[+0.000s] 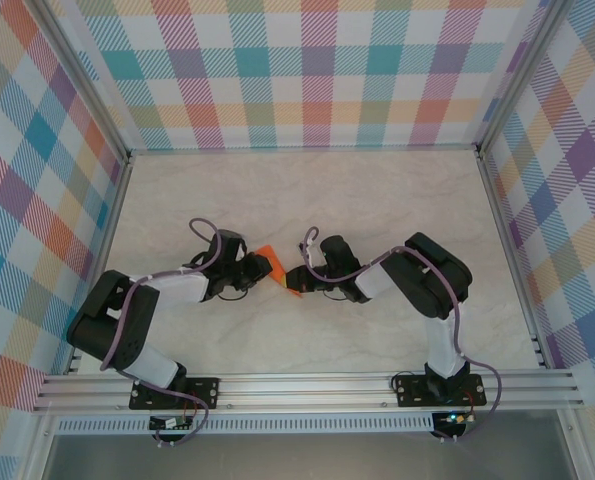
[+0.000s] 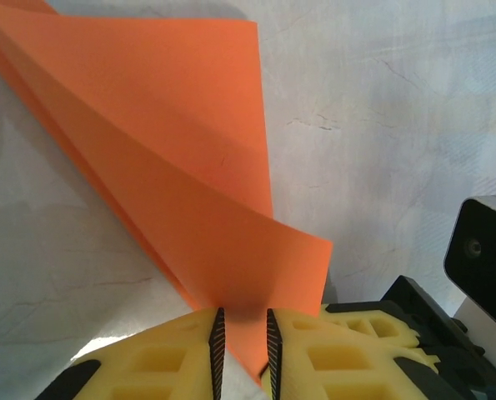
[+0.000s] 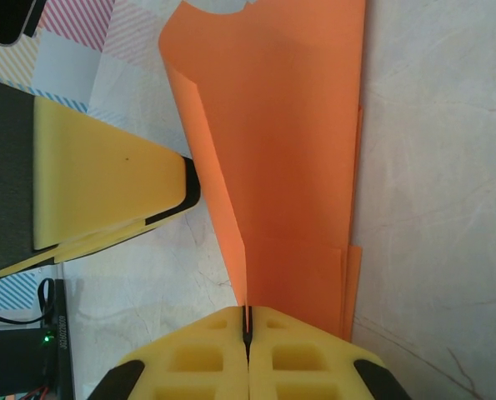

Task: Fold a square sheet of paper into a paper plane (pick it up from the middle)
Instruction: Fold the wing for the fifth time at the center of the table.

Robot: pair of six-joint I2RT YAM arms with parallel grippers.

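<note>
The orange sheet of paper [image 1: 274, 266] lies at the table's middle, folded into a narrow, layered, dart-like paper plane shape. In the left wrist view the paper [image 2: 189, 167] widens away from my left gripper [image 2: 242, 315]. Its jaws stand a little apart, with one corner of the paper lying in the gap. My right gripper [image 3: 248, 312] is shut on a raised flap of the paper [image 3: 289, 150], and the other layers lie flat to the right of it. Seen from above, the left gripper [image 1: 262, 270] and right gripper [image 1: 299, 281] meet tip to tip over the paper.
The pale marble-look table [image 1: 377, 200] is walled by checked panels [image 1: 307, 70] at the back and both sides. The left gripper's yellow finger [image 3: 106, 183] is close on the left in the right wrist view. The right arm's wrist camera housing [image 2: 485, 258] stands near the left gripper.
</note>
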